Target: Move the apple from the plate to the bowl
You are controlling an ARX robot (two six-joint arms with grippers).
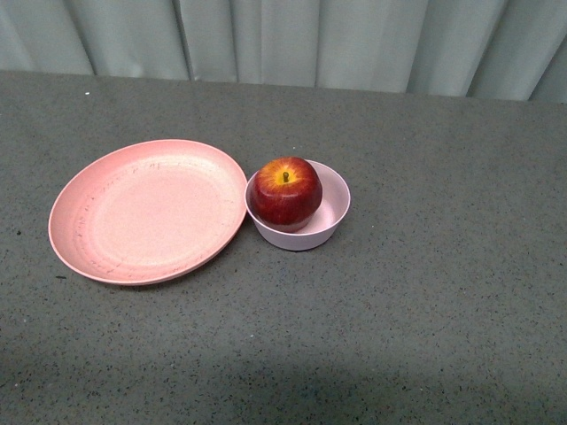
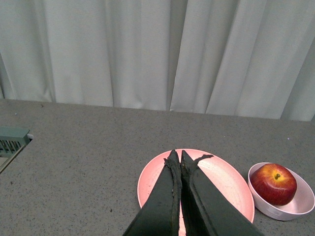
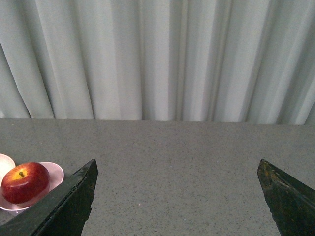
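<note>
A glossy dark-red apple (image 1: 284, 189) with a yellow patch at its stem sits inside the small pale pink bowl (image 1: 331, 221). Touching the bowl's left side lies the wide salmon-pink plate (image 1: 115, 212), with nothing on it. Neither arm shows in the front view. In the left wrist view my left gripper (image 2: 177, 156) is shut with nothing in it, hanging over the plate (image 2: 221, 177), the apple (image 2: 274, 183) and bowl (image 2: 300, 202) off to one side. My right gripper (image 3: 177, 167) stands open and empty over bare table, away from the apple (image 3: 24, 182) in the bowl (image 3: 53, 172).
Everything rests on a grey speckled table (image 1: 425, 292) backed by a pale curtain (image 1: 354, 40). A grey vented box (image 2: 12, 140) sits at the table's edge in the left wrist view.
</note>
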